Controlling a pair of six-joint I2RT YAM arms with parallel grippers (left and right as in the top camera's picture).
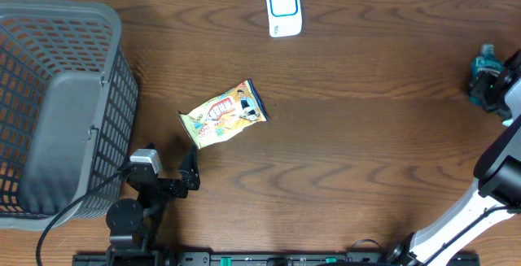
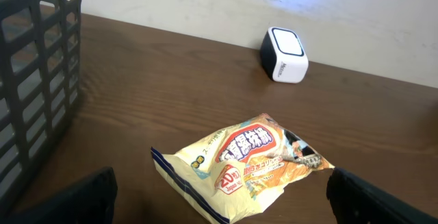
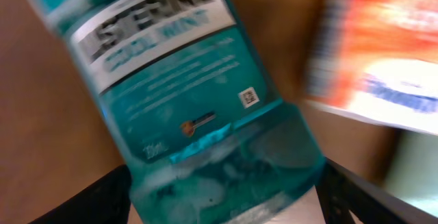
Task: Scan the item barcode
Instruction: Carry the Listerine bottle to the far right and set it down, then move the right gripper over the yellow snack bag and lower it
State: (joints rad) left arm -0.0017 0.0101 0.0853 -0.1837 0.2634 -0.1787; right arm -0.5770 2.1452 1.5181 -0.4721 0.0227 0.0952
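A yellow snack bag [image 1: 224, 114] lies flat mid-table; in the left wrist view the bag [image 2: 239, 166] sits just ahead of my left gripper [image 2: 226, 203], which is open with its fingers wide on either side. From above, the left gripper [image 1: 183, 176] is a little below the bag. A white and blue scanner [image 1: 283, 9] stands at the far edge and also shows as the scanner [image 2: 284, 54]. At the right edge my right gripper [image 1: 488, 87] is by a teal mouthwash bottle [image 1: 487, 54]. In the blurred right wrist view the bottle [image 3: 185, 94] fills the gap of the open right gripper [image 3: 222, 196].
A large grey mesh basket [image 1: 49, 22] fills the left side of the table, with its wall [image 2: 34, 59] close on the left gripper's left. An orange and white package [image 3: 383, 53] shows blurred beside the bottle.
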